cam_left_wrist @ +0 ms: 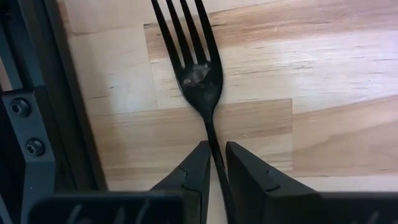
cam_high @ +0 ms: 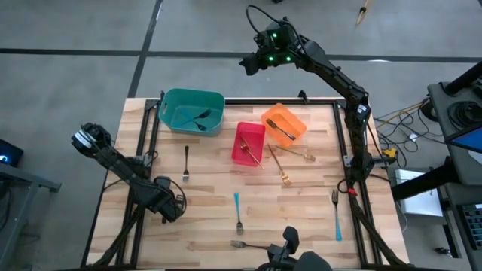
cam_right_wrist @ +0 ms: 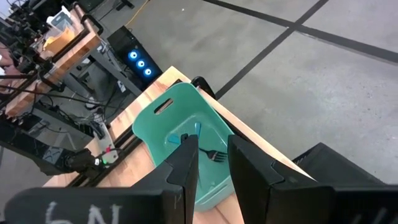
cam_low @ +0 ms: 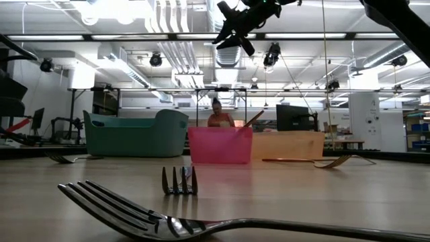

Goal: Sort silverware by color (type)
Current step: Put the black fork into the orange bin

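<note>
The left hand [cam_left_wrist: 214,163] is down at the bench's [cam_high: 211,218] left edge, near the front-left corner, its two fingers [cam_left_wrist: 193,171] on either side of the thin handle of a black fork [cam_left_wrist: 198,74] that lies flat on the wood, its prongs pointing away from the hand. The right hand [cam_right_wrist: 211,163] hangs high beyond the bench's far edge, to the right of the teal bin [cam_high: 192,110], fingers a little apart and holding nothing. Dark forks lie in that teal bin at the far-left corner. A red bin [cam_high: 248,141] and an orange bin [cam_high: 284,124] sit beside it along the far edge, each with cutlery inside. Gold forks [cam_high: 280,167] lie just in front of them, two blue-handled forks [cam_high: 237,209] toward the front, and a silver fork [cam_high: 252,245] at the front edge.
</note>
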Controlling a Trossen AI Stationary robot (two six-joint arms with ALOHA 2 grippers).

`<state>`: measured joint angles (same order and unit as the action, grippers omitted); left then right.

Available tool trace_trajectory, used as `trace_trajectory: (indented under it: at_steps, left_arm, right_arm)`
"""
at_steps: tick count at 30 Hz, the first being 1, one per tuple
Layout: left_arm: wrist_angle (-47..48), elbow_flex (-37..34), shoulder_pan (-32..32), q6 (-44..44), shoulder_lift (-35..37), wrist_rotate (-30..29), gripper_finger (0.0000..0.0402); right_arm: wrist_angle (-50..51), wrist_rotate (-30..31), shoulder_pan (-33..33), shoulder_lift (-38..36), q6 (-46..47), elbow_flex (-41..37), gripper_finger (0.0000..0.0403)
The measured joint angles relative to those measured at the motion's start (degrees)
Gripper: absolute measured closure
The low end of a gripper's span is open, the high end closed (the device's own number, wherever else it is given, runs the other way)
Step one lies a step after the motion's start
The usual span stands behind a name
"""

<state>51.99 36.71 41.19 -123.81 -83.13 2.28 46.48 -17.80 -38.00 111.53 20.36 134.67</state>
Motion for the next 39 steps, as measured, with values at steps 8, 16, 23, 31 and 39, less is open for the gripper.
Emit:
trace_trajectory:
  at_steps: [8,16,23,31,39]
  left_arm:
    - [-0.2,0.0,0.0,0.0,0.0,0.0,0.0364]
    - [-0.5,0.0,0.0,-0.2,0.0,-0.3,0.039]
    - [-0.5,0.0,0.0,-0.2,0.0,-0.3,0.0399]
    - [1.1,1.1,0.0,-0.2,0.3,-1.9,0.0401]
    - [8.2,7.0,0.0,1.9,0.7,-8.0,0.0401]
  right_arm:
    - [0.0,0.0,0.0,0.0,-0.5,0.0,0.0326]
    - [0.0,0.0,0.0,0.0,-0.6,0.0,0.0326]
    - [0.0,0.0,0.0,0.0,-0.6,0.0,0.0326]
    - [0.0,0.0,0.0,0.0,-0.6,0.0,0.0326]
    - [0.0,0.0,0.0,0.0,-0.6,0.0,0.0326]
